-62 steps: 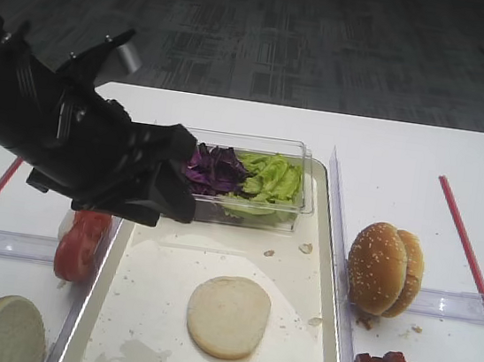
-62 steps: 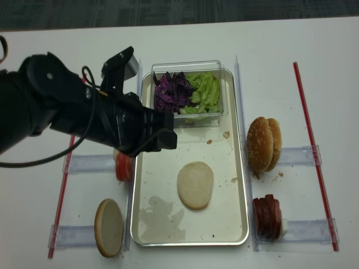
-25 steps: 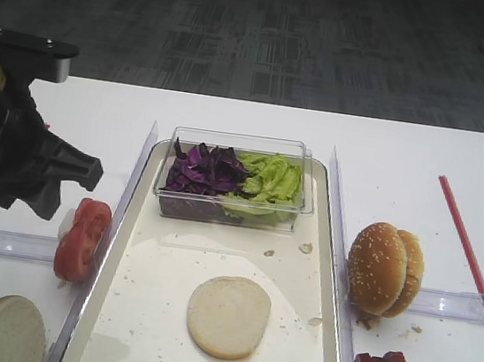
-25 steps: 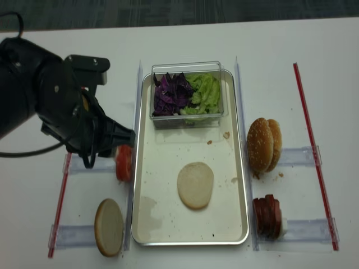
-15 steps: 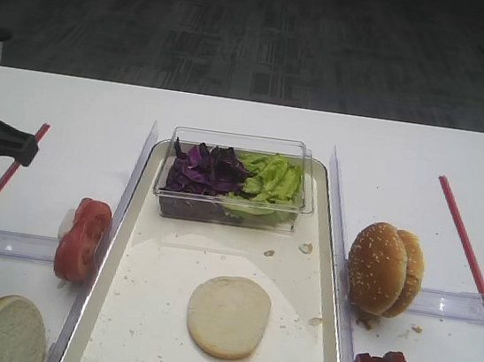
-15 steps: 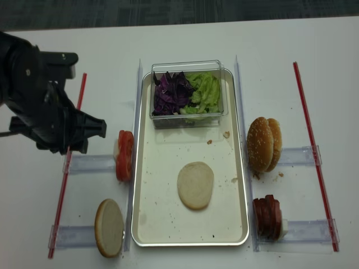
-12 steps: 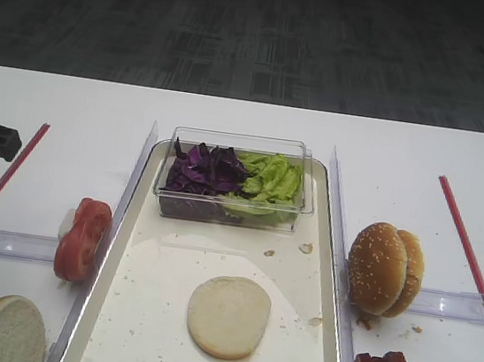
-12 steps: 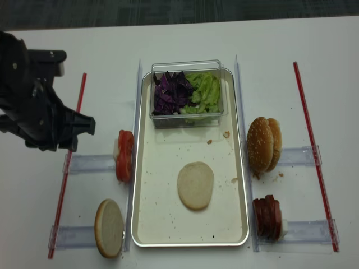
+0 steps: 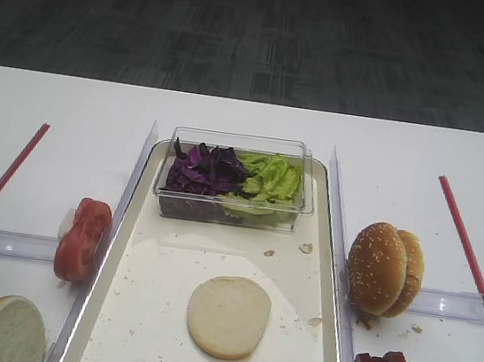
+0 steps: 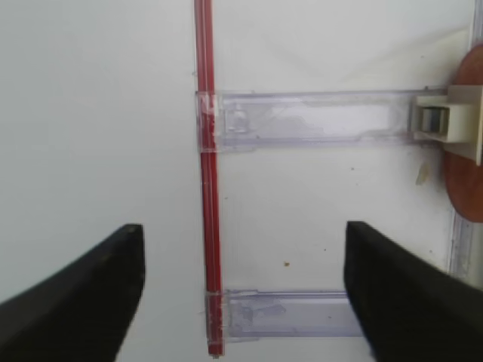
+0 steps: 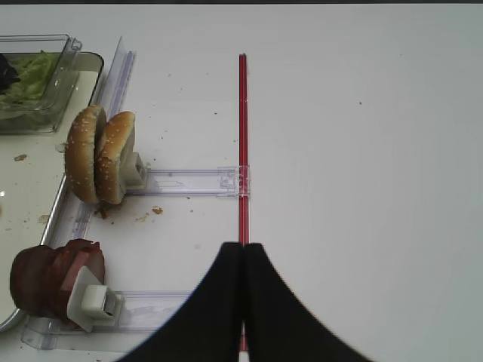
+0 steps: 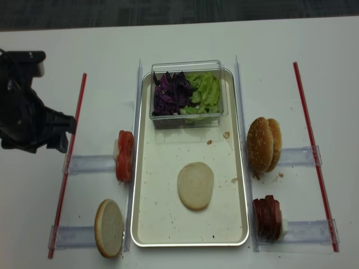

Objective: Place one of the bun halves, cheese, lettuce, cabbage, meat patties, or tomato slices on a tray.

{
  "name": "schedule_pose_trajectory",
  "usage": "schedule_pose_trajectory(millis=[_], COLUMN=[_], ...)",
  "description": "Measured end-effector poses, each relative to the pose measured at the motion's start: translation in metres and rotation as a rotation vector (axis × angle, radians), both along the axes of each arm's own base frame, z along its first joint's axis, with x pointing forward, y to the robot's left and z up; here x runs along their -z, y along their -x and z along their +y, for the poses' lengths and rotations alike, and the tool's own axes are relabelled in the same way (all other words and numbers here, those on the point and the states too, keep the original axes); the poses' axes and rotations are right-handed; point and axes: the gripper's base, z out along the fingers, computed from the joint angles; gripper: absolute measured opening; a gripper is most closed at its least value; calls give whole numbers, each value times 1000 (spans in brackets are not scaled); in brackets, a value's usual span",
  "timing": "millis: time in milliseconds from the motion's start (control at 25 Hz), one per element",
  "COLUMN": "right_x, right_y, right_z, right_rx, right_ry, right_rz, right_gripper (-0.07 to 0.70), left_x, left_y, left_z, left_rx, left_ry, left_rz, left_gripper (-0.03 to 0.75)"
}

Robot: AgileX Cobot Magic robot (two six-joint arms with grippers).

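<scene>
We see the tray (image 12: 242, 185) mid-table (image 12: 185, 39), one pale bun half (image 12: 195, 185) lying flat on its floor, toward the near end. A clear box (image 12: 188, 65) sits at the tray's far end w/ cabbage (image 12: 171, 93) on the left side and lettuce (image 12: 205, 92) on the right. A second pale bun half (image 12: 109, 227) stands on edge in a clear holder left of the tray, near corner. Tomato slices (image 12: 124, 156) stand on edge just left of the tray's rim. Right of the tray: sesame buns (image 12: 262, 144) on edge, and nearer, the meat patties (image 12: 268, 216) on edge against a pale stop.

Our left hand (image 10: 241, 279) hangs over the table left of the tray, above the red strip (image 10: 205, 173), well apart from the food; fingers (image 10: 90, 286) spread wide, nothing between them. In the overhead view the left arm (image 12: 25, 120) is a dark mass at the left edge.

Our right hand (image 11: 242, 302) is over the right red strip (image 11: 242, 128), away from the buns; fingertips partly open, holding nothing.
</scene>
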Motion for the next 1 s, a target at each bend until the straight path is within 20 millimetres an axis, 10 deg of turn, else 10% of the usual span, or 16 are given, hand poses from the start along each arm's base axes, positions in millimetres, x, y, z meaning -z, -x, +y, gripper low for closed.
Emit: schedule_pose_trajectory(millis=[280,720,1000], right_x=[0,0,0], right_y=[0,0,0], right_z=[0,0,0], right_rx=[0,0,0], right_ry=[0,0,0], right_rz=[0,0,0], right_gripper=[364,364,364], left_x=[0,-2,-40], left_y=[3,7,30], left_z=[2,0,0], left_rx=[0,-11,-8], left_ry=[-27,1,1], left_rz=[36,48,-116], left_gripper=[667,640,604])
